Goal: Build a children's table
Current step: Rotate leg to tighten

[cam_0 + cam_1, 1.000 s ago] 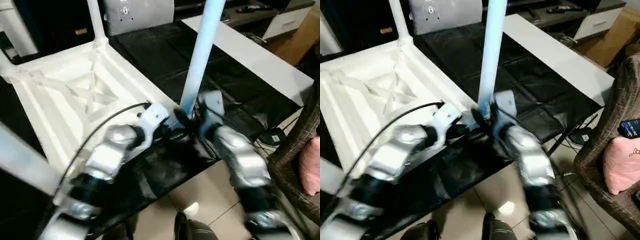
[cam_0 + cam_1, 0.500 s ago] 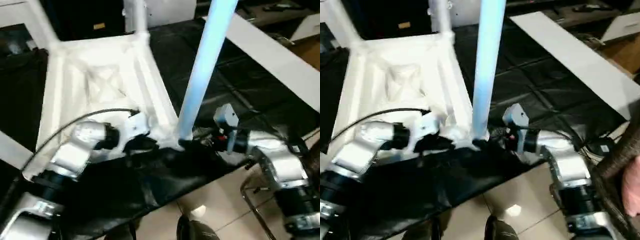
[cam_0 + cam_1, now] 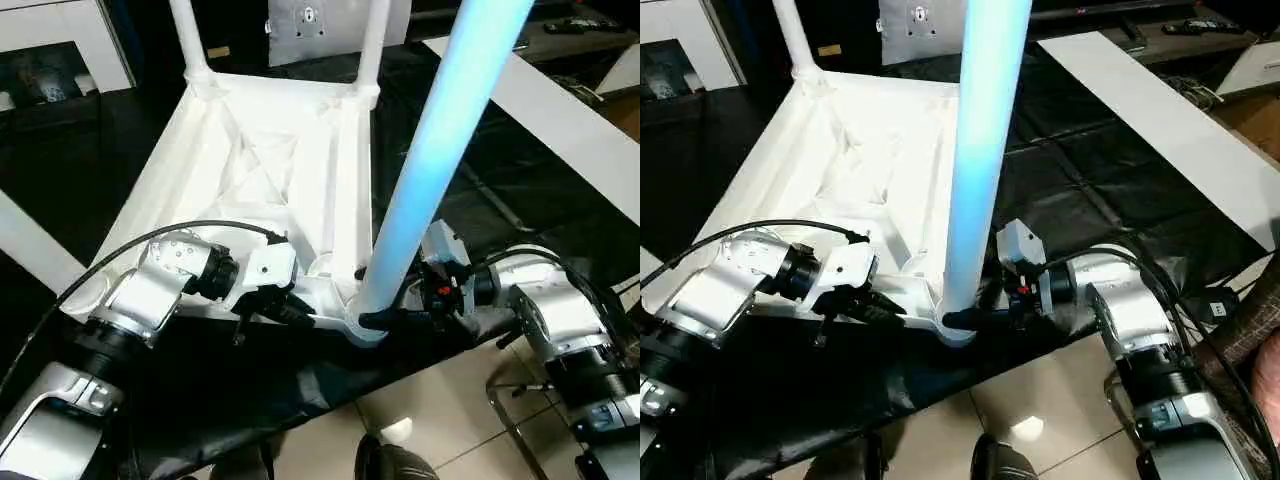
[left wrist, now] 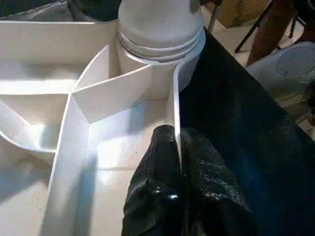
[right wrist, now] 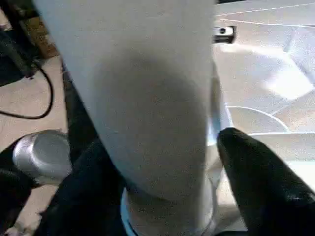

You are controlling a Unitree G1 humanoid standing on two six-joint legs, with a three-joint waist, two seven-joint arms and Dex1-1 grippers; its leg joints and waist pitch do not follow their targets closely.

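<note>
The children's table top (image 3: pixel 250 170) lies upside down on a black-covered surface. Two white legs (image 3: pixel 185 40) (image 3: pixel 372 40) stand in its far sockets. A third leg (image 3: pixel 440 160) rises from the near corner socket (image 4: pixel 162 54). My left gripper (image 4: pixel 178 135) is shut on the thin rim of the top just beside that socket. Its black fingers (image 3: pixel 285 310) pinch the wall from both sides. My right gripper (image 3: pixel 385 320) is at the leg's base, one finger (image 5: pixel 256 177) on each side, closed against the tube (image 5: pixel 142 93).
A white tube (image 3: pixel 30 245) crosses the left edge. A long white board (image 3: pixel 560 110) lies on the black sheet (image 3: pixel 480 170) at the right. A grey metal plate (image 3: pixel 320 25) stands at the back. Tiled floor (image 3: pixel 440 420) lies below the near table edge, with a wicker chair (image 3: pixel 1260 310) at the right.
The camera has swung, so the whole picture shifted. My right gripper drew back a little from the near leg, then came in around its base again. My left gripper kept hold of the rim.
</note>
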